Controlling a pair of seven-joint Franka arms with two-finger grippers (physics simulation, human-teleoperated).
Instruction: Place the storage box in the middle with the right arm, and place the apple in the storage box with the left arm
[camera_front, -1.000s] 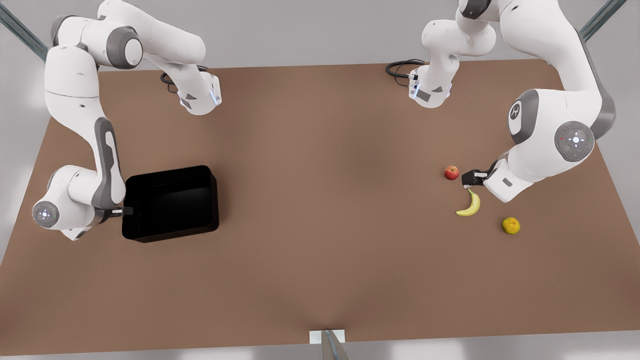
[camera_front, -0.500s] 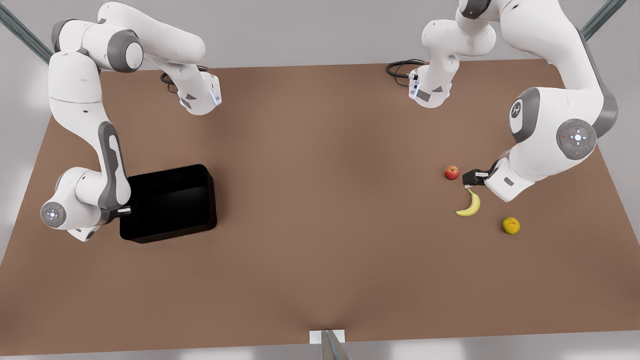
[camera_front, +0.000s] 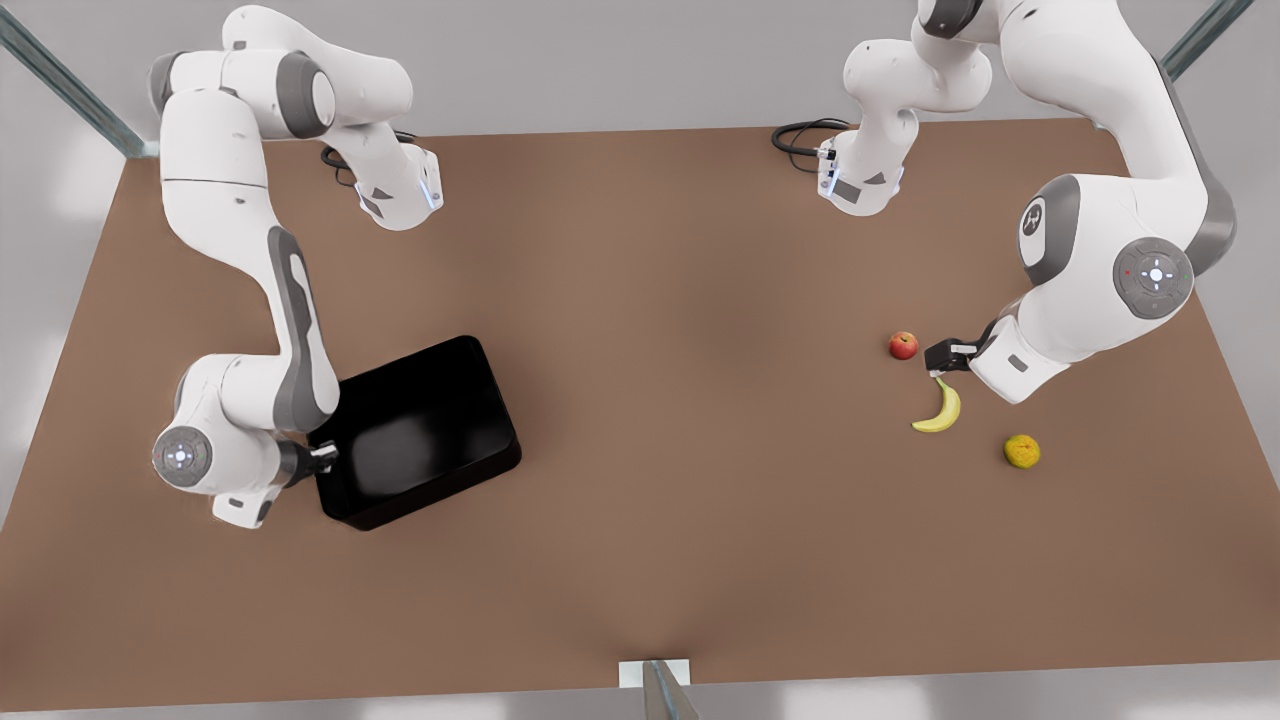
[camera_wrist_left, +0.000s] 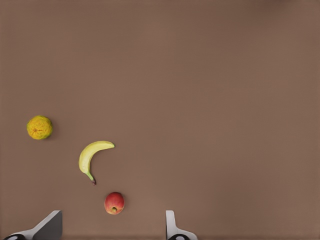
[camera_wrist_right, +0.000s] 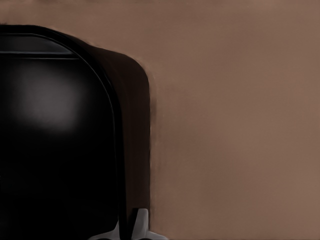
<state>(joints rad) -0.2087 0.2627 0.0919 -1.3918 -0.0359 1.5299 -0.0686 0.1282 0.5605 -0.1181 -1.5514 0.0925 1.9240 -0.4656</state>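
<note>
- The right gripper (camera_front: 322, 458) is pinching the storage box (camera_front: 420, 430) by its wall, the box tilting over the worktop (camera_front: 660, 400).
- The left gripper (camera_front: 940, 357) is hovering spread, the apple (camera_front: 903, 345) just beside it.
- The left wrist view is showing the apple (camera_wrist_left: 114, 202) between the fingers (camera_wrist_left: 172, 227).

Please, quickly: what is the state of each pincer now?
Left pincer: open, empty, beside the apple.
Right pincer: shut on the storage box, gripping its rim.
</note>
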